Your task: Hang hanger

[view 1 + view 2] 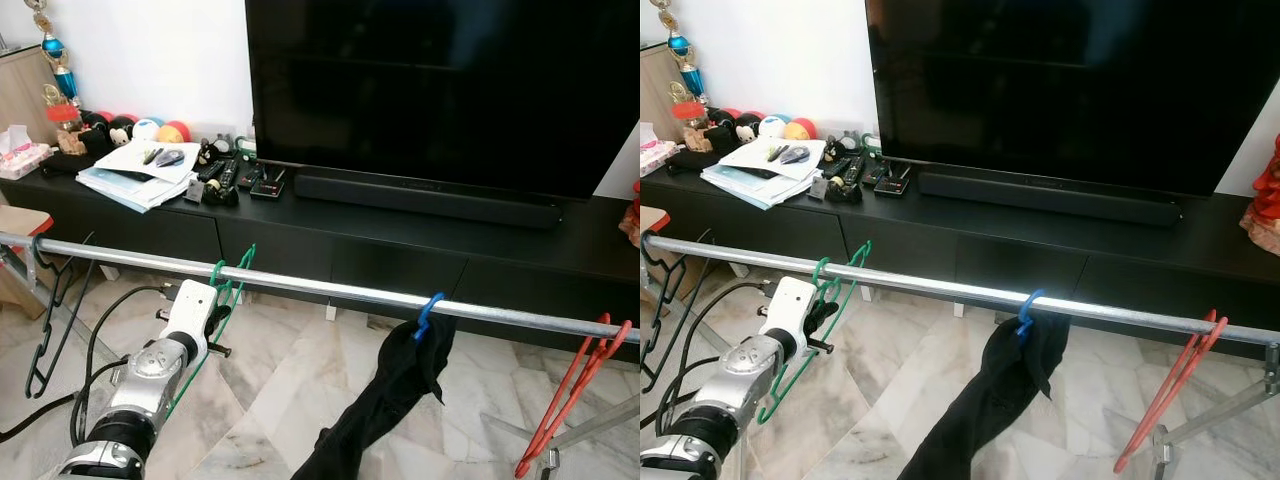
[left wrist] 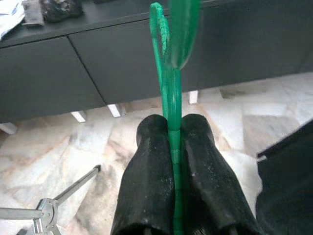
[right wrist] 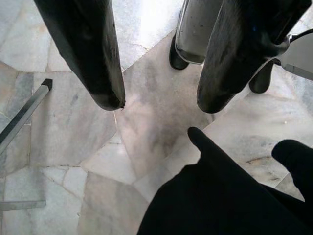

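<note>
wall (image 1: 170, 60): white | floor (image 1: 290, 380): pale marble tile | TV cabinet (image 1: 330, 250): long, low, black | TV (image 1: 440, 90): 1, dark

A silver rail (image 1: 330, 290) runs across the middle of the frame. On it hang a black hanger (image 1: 45, 320) at far left, a green hanger (image 1: 225, 285) left of centre, a blue hook (image 1: 428, 312) carrying a black garment (image 1: 385, 405) right of centre, and a red hanger (image 1: 575, 395) at far right.
</note>
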{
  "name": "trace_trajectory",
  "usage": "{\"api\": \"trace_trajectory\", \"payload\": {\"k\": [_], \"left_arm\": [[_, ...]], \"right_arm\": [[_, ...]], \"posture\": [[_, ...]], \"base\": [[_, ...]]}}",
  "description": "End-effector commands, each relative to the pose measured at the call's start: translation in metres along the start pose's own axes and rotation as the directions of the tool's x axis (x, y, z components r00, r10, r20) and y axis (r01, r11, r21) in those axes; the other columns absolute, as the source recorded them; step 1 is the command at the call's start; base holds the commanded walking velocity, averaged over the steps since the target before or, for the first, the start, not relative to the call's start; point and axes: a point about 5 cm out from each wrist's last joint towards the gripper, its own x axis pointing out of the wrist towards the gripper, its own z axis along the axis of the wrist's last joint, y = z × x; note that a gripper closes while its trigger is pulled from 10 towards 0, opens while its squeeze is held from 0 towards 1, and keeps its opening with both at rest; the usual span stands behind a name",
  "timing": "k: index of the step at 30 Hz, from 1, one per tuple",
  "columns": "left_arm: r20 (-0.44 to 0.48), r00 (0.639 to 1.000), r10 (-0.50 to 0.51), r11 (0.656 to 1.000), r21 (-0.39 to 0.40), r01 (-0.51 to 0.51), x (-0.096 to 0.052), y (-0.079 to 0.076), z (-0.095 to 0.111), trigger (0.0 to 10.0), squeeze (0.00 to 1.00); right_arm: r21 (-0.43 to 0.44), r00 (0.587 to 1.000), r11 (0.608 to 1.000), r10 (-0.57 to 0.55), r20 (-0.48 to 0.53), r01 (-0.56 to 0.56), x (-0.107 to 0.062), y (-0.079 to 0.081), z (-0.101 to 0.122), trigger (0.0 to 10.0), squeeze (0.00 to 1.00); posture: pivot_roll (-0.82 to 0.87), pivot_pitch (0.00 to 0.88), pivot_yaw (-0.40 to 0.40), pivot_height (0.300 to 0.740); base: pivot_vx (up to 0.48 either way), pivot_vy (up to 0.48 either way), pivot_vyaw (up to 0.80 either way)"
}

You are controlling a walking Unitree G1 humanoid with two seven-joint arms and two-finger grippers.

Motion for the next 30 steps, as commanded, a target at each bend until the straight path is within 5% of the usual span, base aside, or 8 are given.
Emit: {"api": "trace_trajectory", "payload": {"k": [1,17,30], "left_arm": [[-0.188,0.979,-0.077,0.997,0.0,0.079,-0.011,-0.012,-0.041,10.0,0.0],[-0.315,0.934,-0.167,0.98,0.051,0.192,-0.046,-0.005,-0.051,10.0,0.0],[-0.377,0.893,-0.247,0.959,0.039,0.282,-0.08,-0.021,-0.045,10.0,0.0]], "right_arm": [[0.003,1.0,1.0,0.003,-0.002,-0.003,0.0,0.001,-0.001,10.0,0.0],[0.006,1.0,1.0,0.0,-0.025,0.0,-0.001,0.002,-0.004,10.0,0.0],[0.01,0.999,1.0,-0.002,-0.042,0.003,-0.001,0.003,-0.008,10.0,0.0]], "posture": [[0.07,0.0,-0.039,0.74],[0.08,0.0,-0.029,0.74],[0.09,0.0,-0.023,0.74]], "base": [[0.0,0.0,0.0],[0.0,0.0,0.0],[0.0,0.0,0.0]]}}
